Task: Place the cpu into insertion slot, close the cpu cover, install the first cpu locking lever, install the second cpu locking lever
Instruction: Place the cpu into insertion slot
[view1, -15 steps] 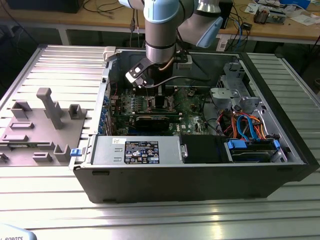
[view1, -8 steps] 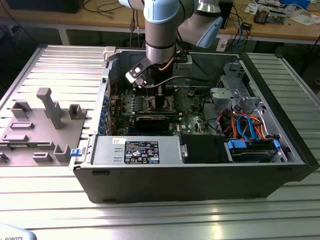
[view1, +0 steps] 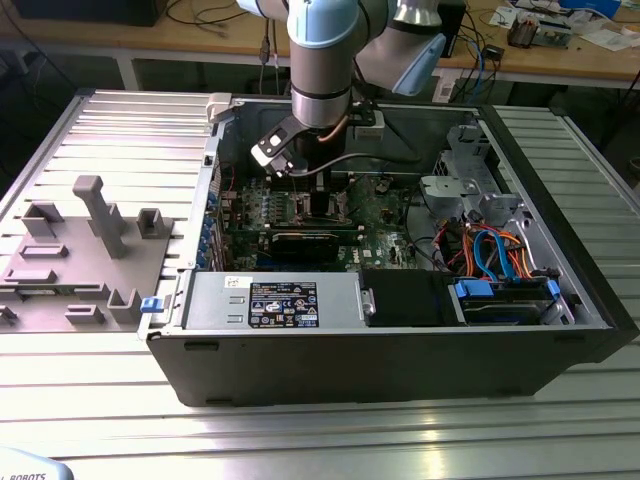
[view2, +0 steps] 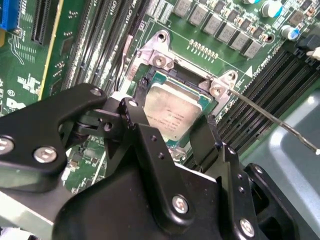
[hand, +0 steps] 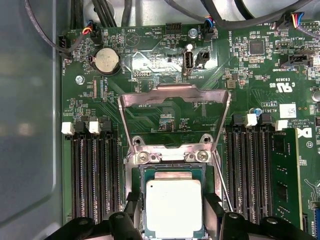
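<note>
In both wrist views the cpu (hand: 173, 206) (view2: 172, 107), a small square chip with a silver top, lies flat inside the insertion slot (hand: 170, 156), level with its silver rim. My gripper (hand: 173, 222) (view2: 172, 134) sits right over it, a black finger against each of two opposite chip edges. The cpu cover (hand: 175, 95), a thin silver frame, stands swung open beyond the socket. A thin wire locking lever (view2: 275, 120) sticks out free beside the socket. In the exterior view the gripper (view1: 318, 192) reaches down into the open computer case onto the green motherboard (view1: 385, 215).
Black memory slots (hand: 95, 175) flank the socket, and a memory stick (hand: 285, 175) sits in one. A coin battery (hand: 106, 61) and cable plugs lie beyond the cover. The case holds a power supply (view1: 290, 305) and a drive bay with blue and orange cables (view1: 500, 255). A grey fixture (view1: 95, 245) stands outside.
</note>
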